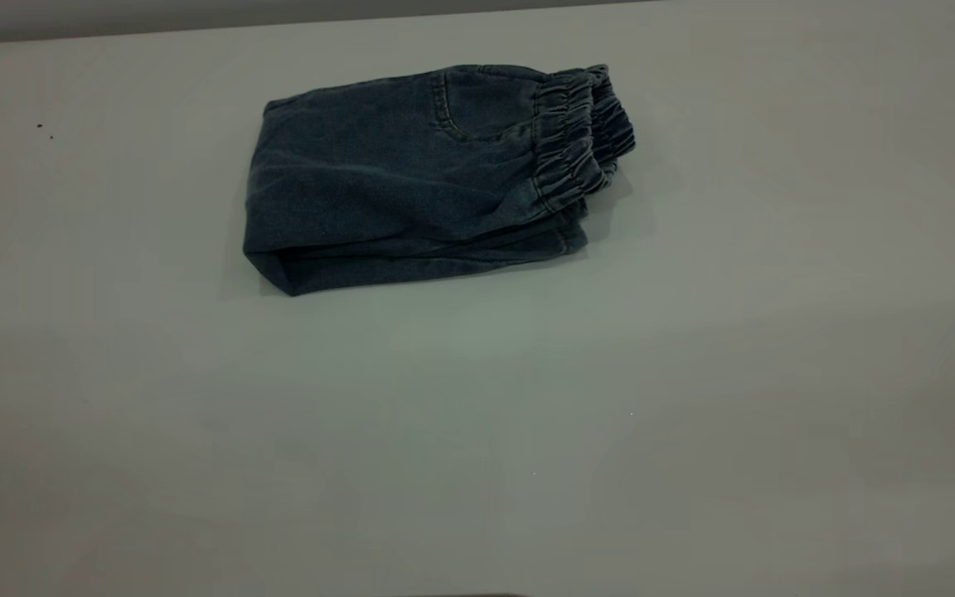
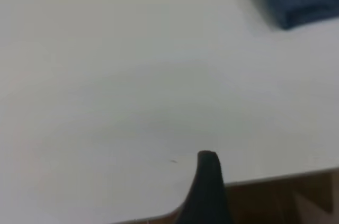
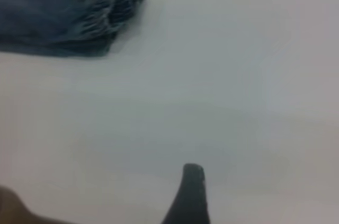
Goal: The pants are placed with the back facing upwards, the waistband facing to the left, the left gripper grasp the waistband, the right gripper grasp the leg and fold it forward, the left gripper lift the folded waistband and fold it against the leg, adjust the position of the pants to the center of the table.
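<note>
Exterior view: folded pants (image 1: 411,178) on table (image 1: 693,373) — pincers' (image 2: 207,167) state cannot be told.

A bare test bench, by the look of it. A wide plain white table (image 1: 693,373) fills nearly every view, with only a grey wall strip (image 1: 196,16) behind it.

I can read no text, label, brand, number or sign anywhere: the folded pants (image 1: 428,178) show only plain denim and stitching, and the table (image 1: 477,431) bears no markings.
</note>
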{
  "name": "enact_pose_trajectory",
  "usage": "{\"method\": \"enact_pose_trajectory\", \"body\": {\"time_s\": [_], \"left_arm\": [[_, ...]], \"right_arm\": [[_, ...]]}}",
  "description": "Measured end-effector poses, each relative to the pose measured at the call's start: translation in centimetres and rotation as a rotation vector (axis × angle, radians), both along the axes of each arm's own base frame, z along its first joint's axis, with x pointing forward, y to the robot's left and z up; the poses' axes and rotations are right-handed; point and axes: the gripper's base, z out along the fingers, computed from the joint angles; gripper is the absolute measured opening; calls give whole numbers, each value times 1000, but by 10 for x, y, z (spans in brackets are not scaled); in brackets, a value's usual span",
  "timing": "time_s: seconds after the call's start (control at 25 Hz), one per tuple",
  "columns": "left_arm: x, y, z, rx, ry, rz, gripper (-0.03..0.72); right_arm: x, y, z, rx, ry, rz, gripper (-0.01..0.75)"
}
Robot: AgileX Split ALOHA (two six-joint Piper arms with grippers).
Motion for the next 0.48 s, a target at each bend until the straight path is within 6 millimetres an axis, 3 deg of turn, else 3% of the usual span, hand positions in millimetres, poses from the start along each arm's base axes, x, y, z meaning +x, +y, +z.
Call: {"method": "enact_pose_trajectory", "body": {"time_s": [0.48], "left_arm": [[0, 0, 0, 0, 2, 43, 552]], "right_arm": [[0, 1, 0, 5, 0, -25, 581]]}}
